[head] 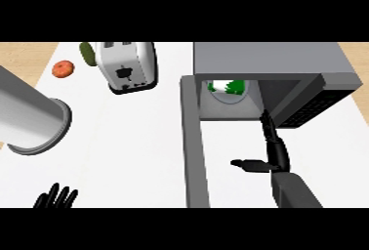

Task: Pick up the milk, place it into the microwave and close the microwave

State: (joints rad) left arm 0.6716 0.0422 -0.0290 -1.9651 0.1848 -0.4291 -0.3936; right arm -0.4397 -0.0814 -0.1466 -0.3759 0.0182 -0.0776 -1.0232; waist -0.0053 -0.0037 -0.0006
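The milk, a white carton with green print, stands inside the open microwave on its round glass plate. The microwave's grey door is swung out towards me, along the left of the opening. My right hand is in front of the opening, a little below and right of the milk. Its fingers stretch straight towards the cavity's right edge, its thumb sticks out to the left, and it holds nothing. At the view's lower left, my left hand rests open with its fingers up.
A white toaster stands at the back, left of the microwave, with a green vegetable behind it. An orange round fruit lies further left. A large grey cylinder stands at the left edge.
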